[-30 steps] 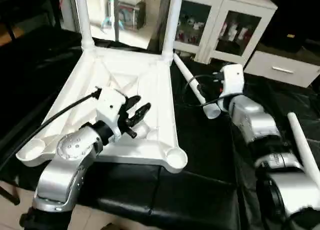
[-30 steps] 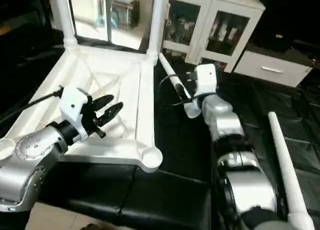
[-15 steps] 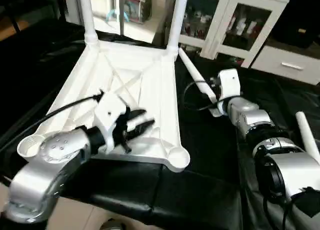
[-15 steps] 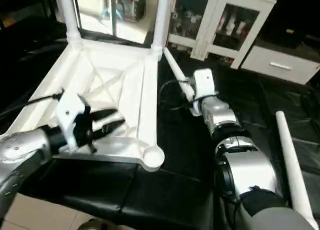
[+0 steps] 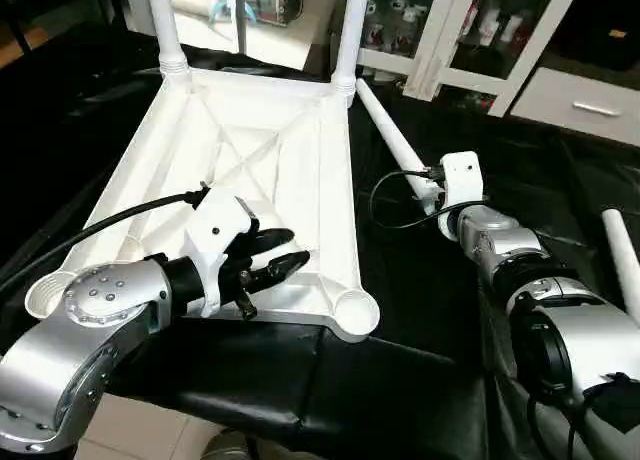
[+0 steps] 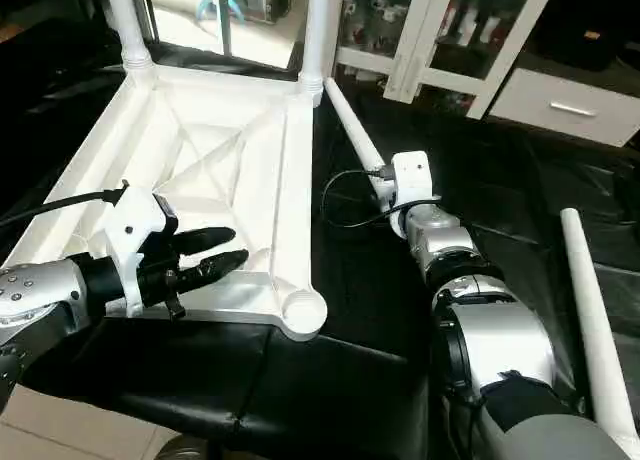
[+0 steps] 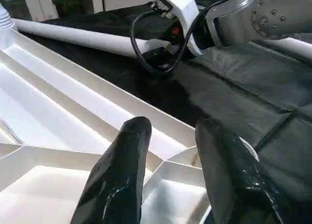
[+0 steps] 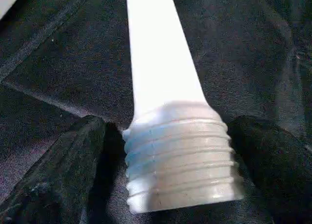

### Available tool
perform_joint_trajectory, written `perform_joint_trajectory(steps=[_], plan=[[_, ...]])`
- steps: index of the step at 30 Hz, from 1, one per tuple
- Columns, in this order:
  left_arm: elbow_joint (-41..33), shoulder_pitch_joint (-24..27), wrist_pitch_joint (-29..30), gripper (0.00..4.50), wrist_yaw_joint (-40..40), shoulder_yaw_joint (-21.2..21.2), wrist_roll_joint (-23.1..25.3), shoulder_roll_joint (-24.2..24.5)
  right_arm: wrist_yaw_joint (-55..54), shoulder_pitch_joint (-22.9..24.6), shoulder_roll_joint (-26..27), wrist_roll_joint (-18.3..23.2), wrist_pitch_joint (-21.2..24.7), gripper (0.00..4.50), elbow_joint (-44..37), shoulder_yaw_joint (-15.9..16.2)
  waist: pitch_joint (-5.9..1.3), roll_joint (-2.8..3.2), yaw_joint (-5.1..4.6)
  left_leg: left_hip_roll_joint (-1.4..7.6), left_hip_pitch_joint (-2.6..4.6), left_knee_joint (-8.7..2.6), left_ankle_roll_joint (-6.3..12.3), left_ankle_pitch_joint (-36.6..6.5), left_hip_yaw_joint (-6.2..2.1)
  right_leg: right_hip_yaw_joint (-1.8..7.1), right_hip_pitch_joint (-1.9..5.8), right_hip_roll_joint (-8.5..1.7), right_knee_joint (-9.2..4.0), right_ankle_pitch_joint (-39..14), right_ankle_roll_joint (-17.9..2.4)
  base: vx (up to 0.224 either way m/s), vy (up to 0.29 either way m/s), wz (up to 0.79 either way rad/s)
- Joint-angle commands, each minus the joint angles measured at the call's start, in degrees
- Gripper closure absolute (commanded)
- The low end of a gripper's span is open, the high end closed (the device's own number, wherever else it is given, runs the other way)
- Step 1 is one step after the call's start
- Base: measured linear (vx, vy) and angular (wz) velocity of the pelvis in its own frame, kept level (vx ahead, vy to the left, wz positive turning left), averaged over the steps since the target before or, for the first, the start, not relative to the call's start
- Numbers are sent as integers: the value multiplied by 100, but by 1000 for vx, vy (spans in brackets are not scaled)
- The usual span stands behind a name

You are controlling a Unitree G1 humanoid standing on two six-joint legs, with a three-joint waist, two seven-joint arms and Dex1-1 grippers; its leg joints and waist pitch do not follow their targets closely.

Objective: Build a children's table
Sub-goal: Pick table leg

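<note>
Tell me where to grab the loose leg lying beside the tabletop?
Probably just above the threaded end of the leg. It lies flat on the black cover, and the open right gripper already has a finger on each side, so close across the tube there.

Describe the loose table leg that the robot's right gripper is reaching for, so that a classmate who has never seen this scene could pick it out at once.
Find the upturned white table top on the black cover. Just off its right edge a white leg lies flat, slanting away from the far corner. Unlike the two legs standing upright in the far sockets and the other loose leg at the far right, its ribbed thick end sits between the open right gripper.
</note>
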Motion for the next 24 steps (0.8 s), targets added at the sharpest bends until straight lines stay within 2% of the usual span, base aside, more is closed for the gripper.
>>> perform_joint_trajectory(steps=[1, 8, 14, 24], plan=[[-128, -33, 89, 264, -5, 45, -97, 62, 79, -39, -67, 57, -96, 30, 85, -101, -349, 67, 11, 238, 160, -478, -87, -791, -28, 196, 220, -306, -279, -56, -1456, 0, 0, 0], [-136, -84, 122, 264, 7, 11, -187, 58, 176, -35, -65, 14, -116, 94, 85, -163, -351, 52, 1, 247, 171, -490, -113, -851, -16, 203, 206, -308, -300, -253, -1433, 0, 0, 0], [-120, -97, 84, 264, 60, -51, -206, 46, 176, -26, -70, -11, -136, 156, 90, -168, -381, 48, 5, 246, 164, -478, -88, -711, -11, 201, 218, -310, -283, -145, -1446, 0, 0, 0], [64, -186, -58, 264, 47, -147, -107, 23, 161, -30, -99, -12, -176, 174, 77, -232, -489, 57, 26, 237, 173, -426, -21, -403, 6, 191, 258, -305, -235, 227, -1548, 0, 0, 0]])
